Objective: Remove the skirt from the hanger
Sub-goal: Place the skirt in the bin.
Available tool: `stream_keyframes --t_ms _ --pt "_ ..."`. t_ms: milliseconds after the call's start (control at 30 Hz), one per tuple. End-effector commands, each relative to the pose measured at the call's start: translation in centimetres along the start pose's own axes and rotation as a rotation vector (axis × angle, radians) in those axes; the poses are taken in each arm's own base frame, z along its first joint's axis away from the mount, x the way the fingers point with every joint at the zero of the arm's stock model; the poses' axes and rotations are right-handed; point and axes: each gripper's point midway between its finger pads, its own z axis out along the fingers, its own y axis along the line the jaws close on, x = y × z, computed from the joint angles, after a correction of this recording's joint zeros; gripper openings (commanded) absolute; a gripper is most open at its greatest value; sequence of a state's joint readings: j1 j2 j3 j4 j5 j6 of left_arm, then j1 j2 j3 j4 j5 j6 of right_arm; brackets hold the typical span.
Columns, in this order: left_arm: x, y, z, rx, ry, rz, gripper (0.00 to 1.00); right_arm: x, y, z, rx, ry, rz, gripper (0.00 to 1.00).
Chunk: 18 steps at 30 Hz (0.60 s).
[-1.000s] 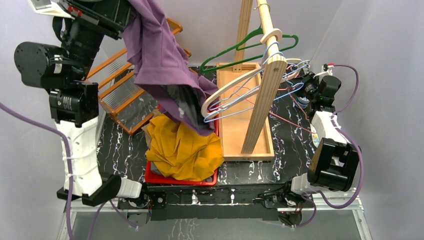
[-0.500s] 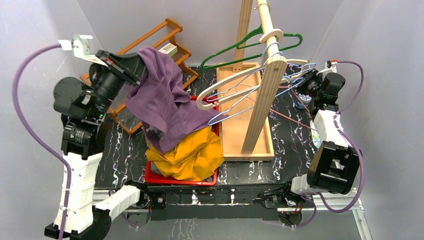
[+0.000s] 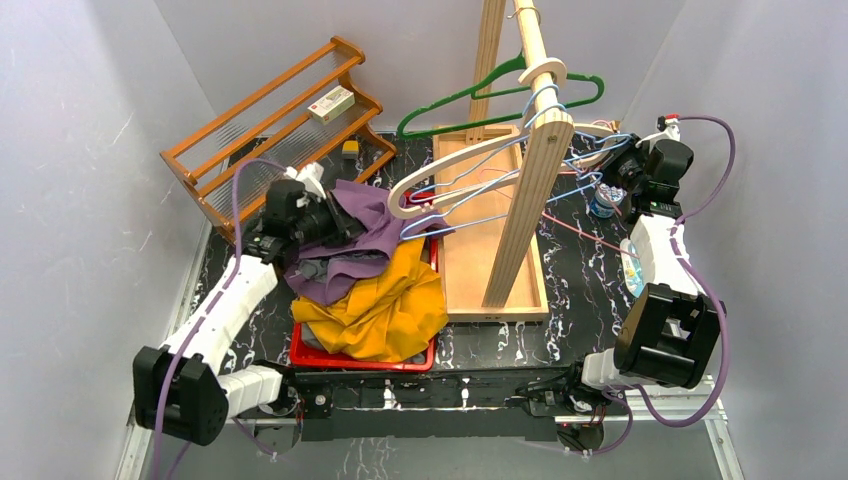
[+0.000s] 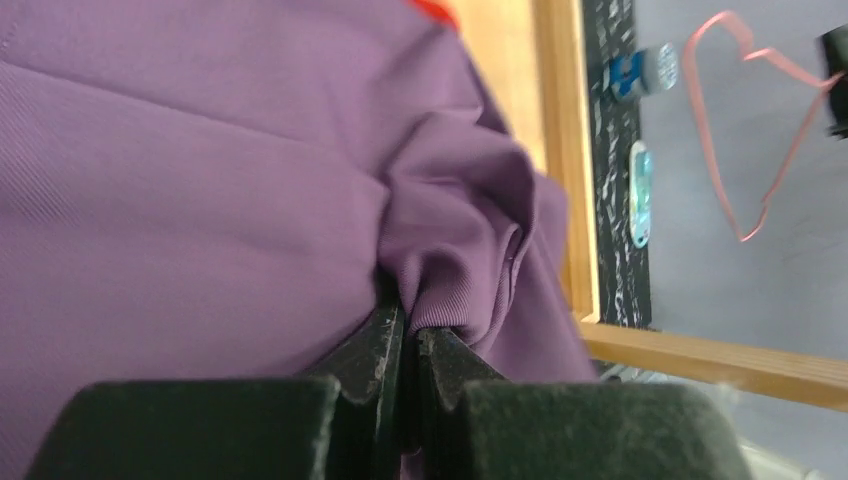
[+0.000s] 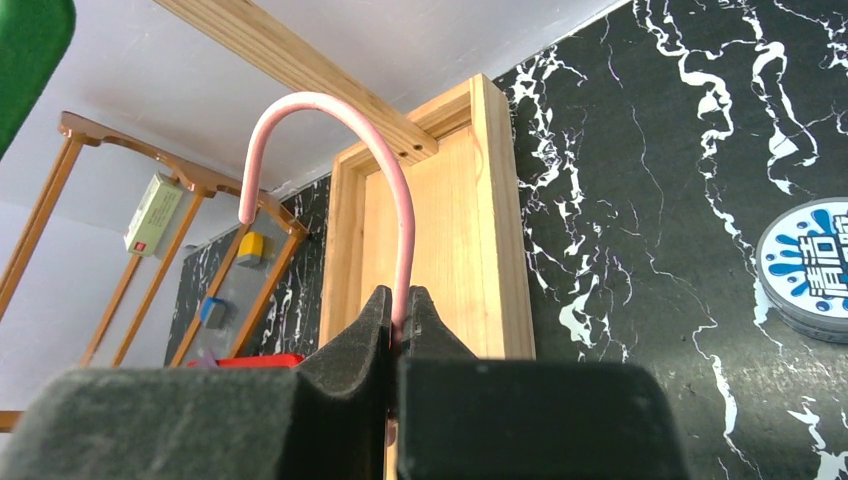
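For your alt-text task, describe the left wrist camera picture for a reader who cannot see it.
The left gripper is shut on a fold of the purple skirt, which fills most of the picture. At the right are the rim of a wooden tray and a strip of black marbled table.

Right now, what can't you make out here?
Top view: inside of the bin, covered by the skirt and yellow cloth.
Top view: print on the box, too small.
Right wrist view: pink hanger below its hook, hidden by the right gripper.
Right wrist view: tin, cut off by the right edge.
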<state>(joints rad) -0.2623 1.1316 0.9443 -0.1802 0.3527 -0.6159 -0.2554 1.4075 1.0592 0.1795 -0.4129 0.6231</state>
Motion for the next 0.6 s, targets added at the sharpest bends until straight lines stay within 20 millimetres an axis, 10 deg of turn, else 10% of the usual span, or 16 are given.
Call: stream_keyframes --t_ms 0,567 --pt "3.1 -1.4 0.4 0.093 0.071 -0.042 0.00 -2.6 1.4 -0.4 -0.023 -0.069 -0.065 0.00" --pt "13.9 -3.0 -3.2 0.136 0.227 -0.143 0.00 -1.7 1.5 -0.4 -0.048 -0.039 -0.057 0.00"
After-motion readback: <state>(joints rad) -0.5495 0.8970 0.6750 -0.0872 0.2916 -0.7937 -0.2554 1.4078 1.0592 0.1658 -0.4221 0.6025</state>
